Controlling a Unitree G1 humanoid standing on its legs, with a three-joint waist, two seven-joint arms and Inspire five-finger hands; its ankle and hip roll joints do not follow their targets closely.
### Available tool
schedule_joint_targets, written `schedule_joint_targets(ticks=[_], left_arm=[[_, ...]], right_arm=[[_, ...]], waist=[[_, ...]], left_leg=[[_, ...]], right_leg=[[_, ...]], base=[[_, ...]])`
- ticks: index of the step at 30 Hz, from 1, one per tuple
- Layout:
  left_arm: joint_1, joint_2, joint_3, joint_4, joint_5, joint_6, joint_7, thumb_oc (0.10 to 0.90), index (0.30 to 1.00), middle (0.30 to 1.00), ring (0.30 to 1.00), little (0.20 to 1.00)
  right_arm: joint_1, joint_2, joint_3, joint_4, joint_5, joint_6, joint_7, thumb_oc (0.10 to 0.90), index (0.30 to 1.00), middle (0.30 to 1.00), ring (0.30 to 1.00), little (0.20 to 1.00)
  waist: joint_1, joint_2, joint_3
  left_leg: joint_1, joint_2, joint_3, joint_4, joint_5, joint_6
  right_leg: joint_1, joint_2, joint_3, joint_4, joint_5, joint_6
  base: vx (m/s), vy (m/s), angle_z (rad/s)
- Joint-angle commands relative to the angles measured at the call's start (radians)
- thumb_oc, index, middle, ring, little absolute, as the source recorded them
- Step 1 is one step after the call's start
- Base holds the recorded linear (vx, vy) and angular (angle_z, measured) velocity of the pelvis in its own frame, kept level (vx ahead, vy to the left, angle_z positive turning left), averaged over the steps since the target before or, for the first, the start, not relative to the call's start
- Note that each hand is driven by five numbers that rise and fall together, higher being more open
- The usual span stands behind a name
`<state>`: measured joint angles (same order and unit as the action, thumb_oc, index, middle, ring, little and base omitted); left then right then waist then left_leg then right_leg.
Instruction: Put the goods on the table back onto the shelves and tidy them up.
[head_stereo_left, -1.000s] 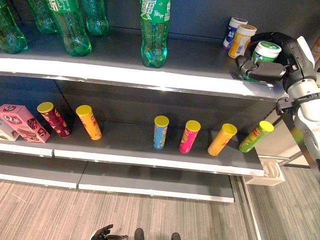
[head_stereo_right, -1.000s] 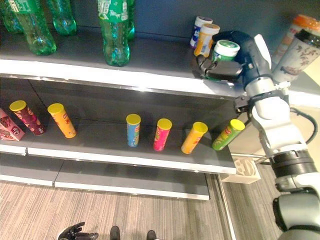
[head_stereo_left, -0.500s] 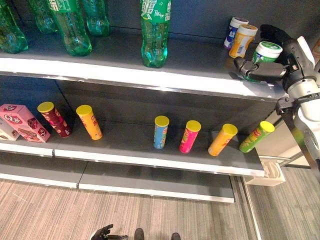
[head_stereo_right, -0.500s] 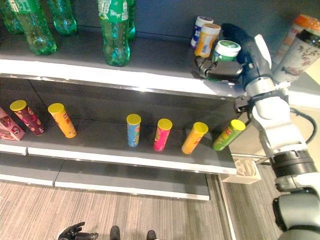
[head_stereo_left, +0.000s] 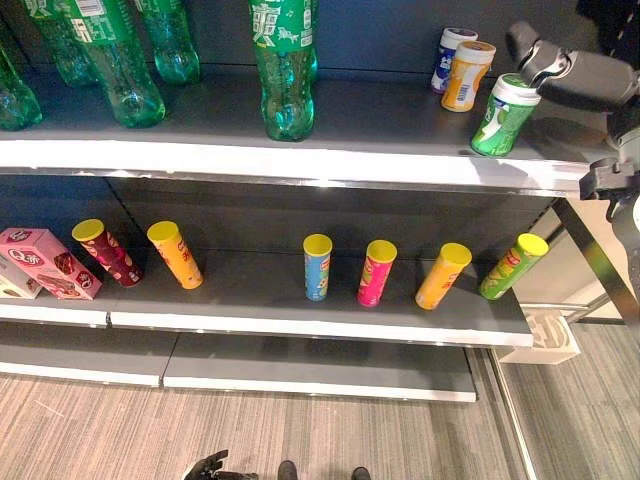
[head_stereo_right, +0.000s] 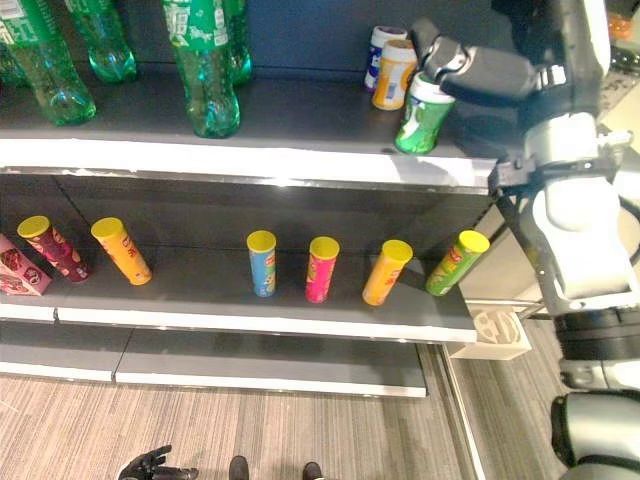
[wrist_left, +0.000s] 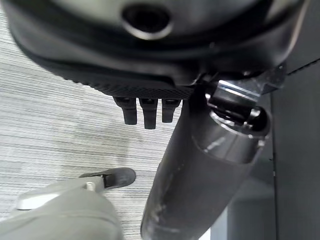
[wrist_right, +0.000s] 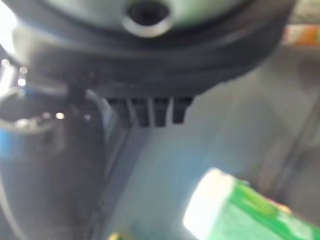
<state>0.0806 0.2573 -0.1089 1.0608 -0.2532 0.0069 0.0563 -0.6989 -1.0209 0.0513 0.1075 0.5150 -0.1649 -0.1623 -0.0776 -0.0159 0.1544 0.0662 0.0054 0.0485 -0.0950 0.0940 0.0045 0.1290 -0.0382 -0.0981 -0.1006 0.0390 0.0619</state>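
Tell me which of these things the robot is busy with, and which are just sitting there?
Busy with:
- green jar, standing on the top shelf
- right hand, open just above the jar's lid

Just sitting there:
- soda bottles
- two small jars
- chip tubes on the lower shelf
- pink box

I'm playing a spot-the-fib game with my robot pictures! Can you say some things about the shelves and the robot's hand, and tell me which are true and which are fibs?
1. The green can with the white lid stands on the top shelf. True.
2. The right hand is curled tight round that can. False: its fingers are at the lid, but the can stands free on the shelf.
3. The lower shelf holds tubes with yellow lids. True.
4. The pink box sits on the top shelf. False: it is on the lower shelf, at the left end.
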Motion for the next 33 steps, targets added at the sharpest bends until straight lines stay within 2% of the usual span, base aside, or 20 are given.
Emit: schedule_joint_targets(ticks=[1,9,11,12,13,14,15,17,18,20,22,24,26,27,29,30,31,32,33], left_arm=[[-0.071,0.028,-0.045,0.063,0.012,-0.022,0.023,0.8,0.9,0.9,0.9,0.9],[-0.074,0.015,-0.043,0.063,0.019,-0.02,0.029,0.8,0.9,0.9,0.9,0.9],[-0.072,0.006,-0.036,0.06,0.023,-0.019,0.031,0.8,0.9,0.9,0.9,0.9],[-0.074,0.008,-0.035,0.058,0.023,-0.019,0.031,0.8,0.9,0.9,0.9,0.9],[-0.08,0.012,-0.036,0.054,0.027,-0.02,0.032,0.8,0.9,0.9,0.9,0.9],[-0.087,0.02,-0.028,0.036,0.024,-0.024,0.031,0.8,0.9,0.9,0.9,0.9],[-0.087,0.021,-0.028,0.036,0.024,-0.024,0.031,0.8,0.9,0.9,0.9,0.9],[-0.091,0.018,-0.02,0.002,-0.004,-0.032,0.039,0.8,0.9,0.9,0.9,0.9],[-0.093,0.015,-0.016,0.002,-0.012,-0.032,0.039,0.8,0.9,0.9,0.9,0.9],[-0.102,0.016,-0.03,0.002,0.0,-0.029,0.03,0.8,0.9,0.9,0.9,0.9],[-0.1,0.024,-0.039,-0.01,0.016,-0.03,0.025,0.8,0.9,0.9,0.9,0.9],[-0.098,0.029,-0.044,-0.017,0.026,-0.031,0.024,0.8,0.9,0.9,0.9,0.9],[-0.101,0.053,-0.043,-0.045,0.042,-0.038,0.021,0.8,0.9,0.9,0.9,0.9],[-0.103,0.064,-0.033,-0.06,0.043,-0.043,0.022,0.8,0.9,0.9,0.9,0.9],[-0.103,0.074,-0.026,-0.068,0.047,-0.048,0.024,0.8,0.9,0.9,0.9,0.9],[-0.106,0.078,-0.023,-0.07,0.05,-0.052,0.025,0.8,0.9,0.9,0.9,0.9],[-0.106,0.085,-0.02,-0.074,0.05,-0.052,0.024,0.8,0.9,0.9,0.9,0.9],[-0.106,0.085,-0.02,-0.074,0.05,-0.052,0.024,0.8,0.9,0.9,0.9,0.9],[-0.106,0.089,-0.015,-0.085,0.052,-0.053,0.021,0.8,0.9,0.9,0.9,0.9]], right_arm=[[-0.068,-0.027,-0.135,-0.113,0.038,-0.14,-0.055,0.8,0.9,0.9,0.9,0.9],[0.06,0.041,-0.288,-0.241,0.04,-0.191,-0.085,0.8,0.9,0.9,0.9,0.9],[0.123,0.116,-0.352,-0.298,0.081,-0.23,-0.079,0.8,0.9,0.9,0.9,0.9],[0.138,0.139,-0.358,-0.309,0.093,-0.236,-0.074,0.8,0.9,0.9,0.9,0.9],[0.148,0.162,-0.361,-0.319,0.11,-0.241,-0.064,0.8,0.9,0.9,0.9,0.9],[0.163,0.181,-0.365,-0.326,0.102,-0.239,-0.06,0.8,0.9,0.9,0.9,0.9],[0.162,0.182,-0.365,-0.326,0.102,-0.239,-0.06,0.8,0.9,0.9,0.9,0.9],[0.178,0.2,-0.351,-0.329,0.103,-0.229,-0.046,0.8,0.9,0.9,0.9,0.9],[0.193,0.204,-0.357,-0.329,0.102,-0.219,-0.045,0.8,0.9,0.9,0.9,0.9],[0.25,0.219,-0.384,-0.335,0.091,-0.195,-0.04,0.8,0.9,0.9,0.9,0.9],[0.28,0.208,-0.398,-0.335,0.056,-0.173,-0.049,0.8,0.9,0.9,0.9,0.9],[0.282,0.211,-0.398,-0.341,0.06,-0.174,-0.045,0.8,0.9,0.9,0.9,0.9],[0.298,0.217,-0.389,-0.332,0.039,-0.165,-0.042,0.8,0.9,0.9,0.9,0.9],[0.288,0.221,-0.372,-0.325,0.022,-0.159,-0.05,0.8,0.9,0.9,0.9,0.9],[0.27,0.223,-0.349,-0.316,0.013,-0.152,-0.047,0.8,0.9,0.9,0.9,0.9],[0.264,0.22,-0.339,-0.312,-0.005,-0.15,-0.05,0.8,0.9,0.9,0.9,0.9],[0.264,0.217,-0.333,-0.312,-0.01,-0.147,-0.046,0.8,0.9,0.9,0.9,0.9],[0.264,0.217,-0.332,-0.312,-0.01,-0.147,-0.046,0.8,0.9,0.9,0.9,0.9],[0.271,0.211,-0.335,-0.317,-0.016,-0.146,-0.04,0.8,0.9,0.9,0.9,0.9]], waist=[[0.025,-0.006,-0.057],[0.005,0.014,-0.063],[-0.009,0.019,-0.063],[-0.009,0.016,-0.061],[-0.011,0.001,-0.048],[-0.001,-0.021,-0.028],[-0.001,-0.021,-0.029],[0.021,-0.033,-0.015],[0.01,-0.034,-0.015],[-0.014,-0.024,-0.032],[-0.031,-0.02,-0.043],[-0.032,-0.02,-0.041],[-0.033,-0.024,-0.027],[-0.031,-0.029,-0.015],[-0.019,-0.035,0.003],[-0.011,-0.036,0.017],[0.001,-0.031,0.024],[0.001,-0.03,0.024],[0.011,-0.023,0.03]], left_leg=[[0.087,0.04,0.021,0.008,-0.138,-0.074],[0.09,0.048,0.026,0.008,-0.14,-0.079],[0.1,0.058,0.035,0.008,-0.14,-0.081],[0.104,0.063,0.039,0.014,-0.136,-0.082],[0.068,0.067,0.041,0.1,-0.158,-0.086],[0.015,0.049,-0.041,0.189,-0.187,-0.092],[0.009,0.05,-0.04,0.199,-0.192,-0.092],[-0.033,-0.003,-0.208,0.207,-0.199,-0.079],[-0.027,-0.008,-0.227,0.192,-0.202,-0.075],[0.005,0.005,-0.194,0.118,-0.184,-0.061],[0.025,-0.002,-0.181,0.077,-0.176,-0.043],[0.035,-0.01,-0.161,0.064,-0.171,-0.032],[0.048,-0.031,-0.116,0.029,-0.159,-0.011],[0.053,-0.042,-0.076,0.01,-0.153,-0.001],[0.051,-0.047,-0.035,0.008,-0.15,0.004],[0.05,-0.041,-0.014,0.008,-0.147,0.004],[0.053,-0.029,0.006,0.008,-0.153,0.004],[0.053,-0.028,0.006,0.008,-0.154,0.004],[0.044,-0.014,0.033,0.008,-0.143,0.001]], right_leg=[[-0.004,-0.037,-0.044,0.013,-0.062,0.074],[-0.005,-0.03,-0.044,0.013,-0.068,0.071],[-0.01,-0.021,-0.029,0.013,-0.073,0.067],[-0.011,-0.018,-0.022,0.013,-0.073,0.065],[-0.014,-0.023,-0.012,0.013,-0.069,0.06],[-0.029,-0.016,0.033,0.013,-0.064,0.053],[-0.031,-0.016,0.034,0.013,-0.064,0.053],[-0.07,-0.015,0.101,0.013,-0.029,0.059],[-0.08,-0.017,0.118,0.013,-0.014,0.063],[-0.095,-0.027,0.121,0.013,0.0,0.073],[-0.113,-0.041,0.14,0.014,0.014,0.086],[-0.123,-0.046,0.161,0.018,0.021,0.097],[-0.16,-0.056,0.204,0.031,0.047,0.123],[-0.196,-0.061,0.211,0.04,0.072,0.148],[-0.236,-0.057,0.215,0.071,0.088,0.163],[-0.255,-0.059,0.191,0.094,0.087,0.164],[-0.261,-0.066,0.13,0.123,0.067,0.16],[-0.261,-0.066,0.13,0.123,0.066,0.16],[-0.246,-0.09,0.055,0.164,0.044,0.147]], base=[[-0.04,-0.046,-0.01],[0.0,-0.011,0.0],[0.02,-0.051,-0.06],[-0.02,-0.074,-0.08],[-0.09,-0.094,-0.33],[-0.09,-0.077,-0.4],[-0.11,-0.022,-0.52],[-0.12,0.059,-0.93],[-0.09,0.118,-1.17],[-0.03,0.22,-0.73],[-0.03,0.221,-0.16],[-0.07,0.217,-0.46],[-0.19,0.373,-0.9],[-0.19,0.287,-1.49],[-0.17,0.202,-1.76],[-0.15,0.103,-1.13],[-0.1,0.063,-1.15],[-0.13,0.047,-1.15],[-0.15,0.027,-0.9]])
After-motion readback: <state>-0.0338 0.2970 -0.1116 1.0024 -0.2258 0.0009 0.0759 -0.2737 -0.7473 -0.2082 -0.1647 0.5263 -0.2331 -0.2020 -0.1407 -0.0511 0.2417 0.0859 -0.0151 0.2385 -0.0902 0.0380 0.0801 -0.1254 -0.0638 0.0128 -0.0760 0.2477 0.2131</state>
